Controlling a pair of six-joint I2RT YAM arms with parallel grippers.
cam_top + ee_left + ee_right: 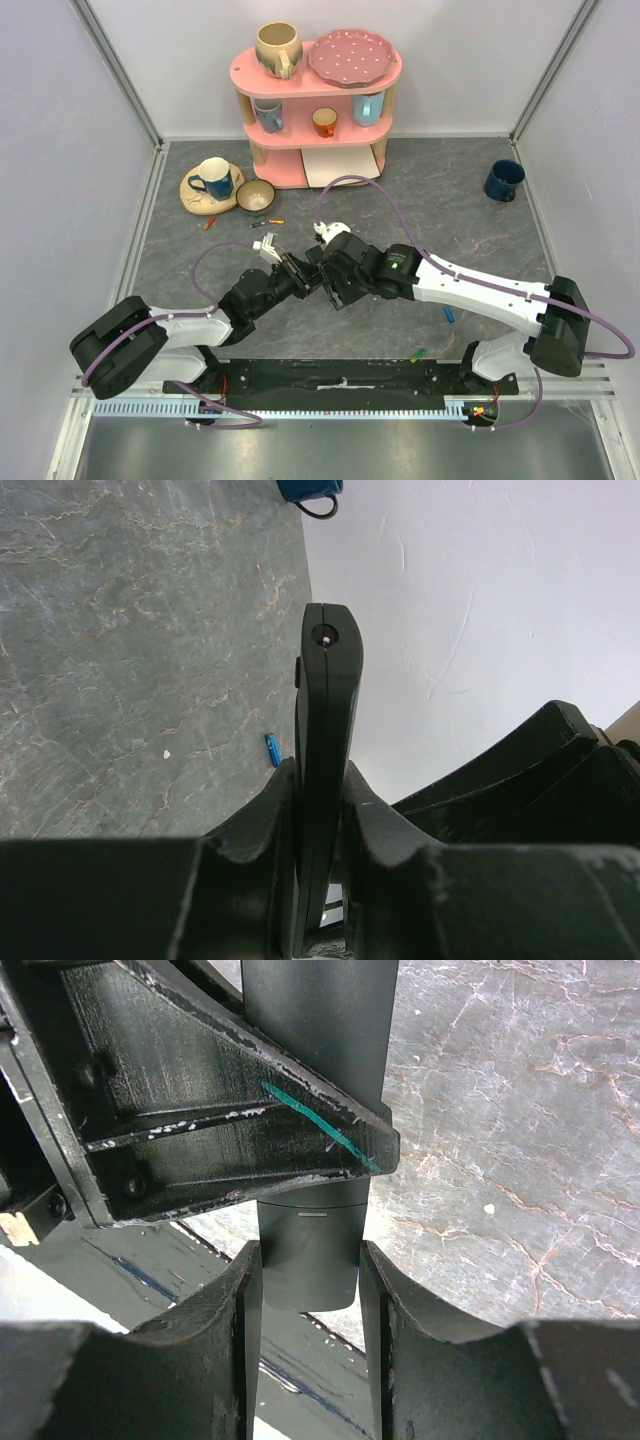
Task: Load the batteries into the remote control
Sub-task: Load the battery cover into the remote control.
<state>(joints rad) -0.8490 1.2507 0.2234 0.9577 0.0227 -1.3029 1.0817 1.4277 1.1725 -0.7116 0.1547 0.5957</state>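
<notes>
- The orange batteries (272,222) lie loose toward the far left of the bench, just nearer you than the bowl (256,196). Neither hand carries a battery, so I judge you are opening the remote, not loading it yet.
- Your left hand (320,780) is clamped on the remote control (328,700). It squeezes the flat faces, so the remote stands edge-on, apparently lifted over the middle of the bench. Make this hand the anchor and grip firmly without moving, because a thin bar pinched on its faces can pivot.
- Your right hand (310,1260) meets the remote from the other side. Its fingers (400,1360) press on the two narrow edges of the remote's end, below a faint seam, and it looks closed on that end. A finger of the left hand crosses the remote just above, so room is tight.
- If that seam marks the battery cover, pull straight along the remote's length, away from the left hand, with no twist. A skewed pull would likely jam the cover or lever the remote out of the left grip.
- No view shows a battery bay, so confirm the cover side faces a way you can reach before you release.
- A green battery (417,353) sits close to the near edge of the bench, right of middle, and a blue battery (450,315) lies just beyond it. These are the handiest for the right hand once it is free.
</notes>
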